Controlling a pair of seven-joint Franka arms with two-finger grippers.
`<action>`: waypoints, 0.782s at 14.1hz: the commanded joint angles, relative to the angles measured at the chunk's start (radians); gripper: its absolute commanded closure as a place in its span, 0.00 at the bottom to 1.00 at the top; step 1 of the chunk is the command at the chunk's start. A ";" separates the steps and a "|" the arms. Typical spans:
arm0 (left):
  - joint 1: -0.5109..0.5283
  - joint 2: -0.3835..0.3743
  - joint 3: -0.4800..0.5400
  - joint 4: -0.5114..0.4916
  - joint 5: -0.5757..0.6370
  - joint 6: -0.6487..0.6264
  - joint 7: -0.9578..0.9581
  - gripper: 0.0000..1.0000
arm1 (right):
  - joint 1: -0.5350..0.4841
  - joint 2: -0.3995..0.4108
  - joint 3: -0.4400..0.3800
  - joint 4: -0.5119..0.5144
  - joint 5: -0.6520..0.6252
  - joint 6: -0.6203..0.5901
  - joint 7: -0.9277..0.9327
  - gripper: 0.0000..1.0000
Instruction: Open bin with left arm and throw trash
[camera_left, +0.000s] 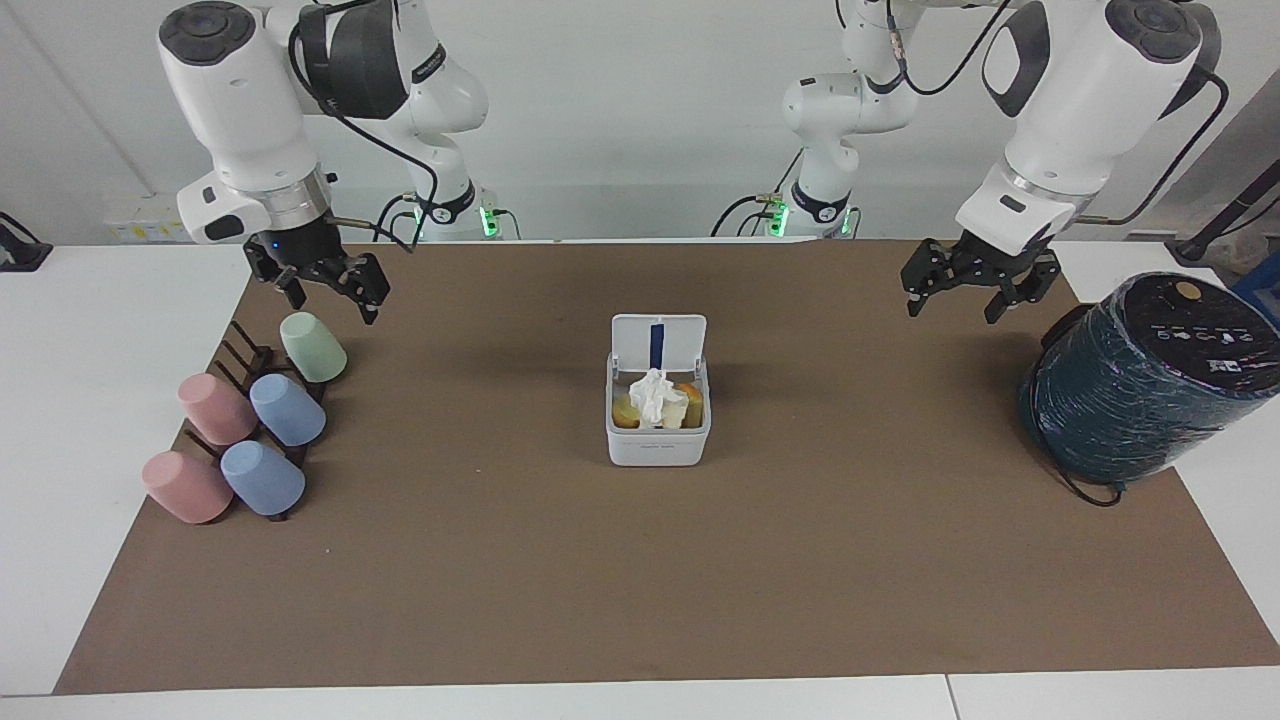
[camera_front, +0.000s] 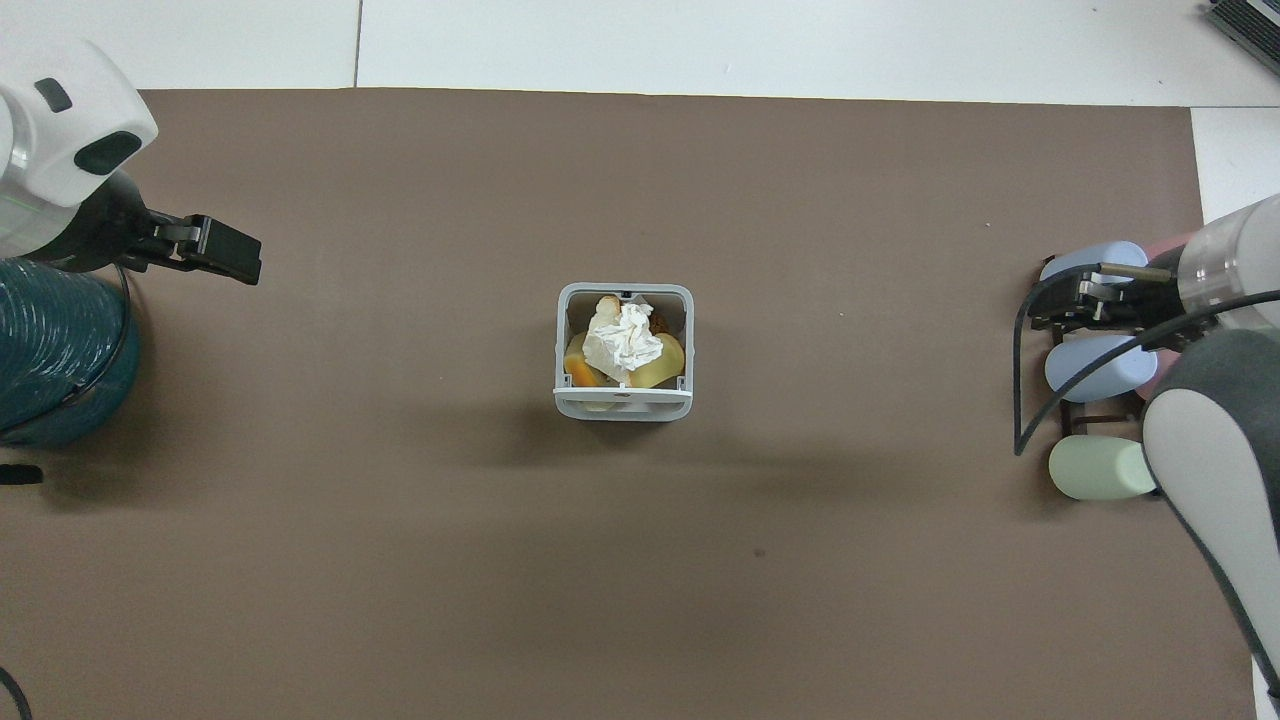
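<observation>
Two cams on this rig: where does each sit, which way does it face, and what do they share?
Facing view: high across the table, looking at the robots; shows both whole arms, the left gripper near the teal cylinder, the right gripper above the cup rack.
Overhead view: high above the robots' end, looking steeply down; shows the left gripper and the right arm's wrist and forearm.
Shared: the open bin with trash mid-mat, seen half a turn apart.
</observation>
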 joint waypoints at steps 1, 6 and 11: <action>-0.009 -0.033 0.005 -0.041 0.026 0.022 -0.001 0.00 | -0.007 -0.006 0.003 0.026 -0.001 -0.048 -0.032 0.00; -0.009 -0.033 0.005 -0.044 0.026 0.025 -0.001 0.00 | -0.013 0.013 0.002 0.083 -0.002 -0.116 -0.144 0.00; -0.009 -0.033 0.005 -0.043 0.026 0.027 -0.001 0.00 | -0.016 -0.007 0.002 0.055 0.045 -0.148 -0.178 0.00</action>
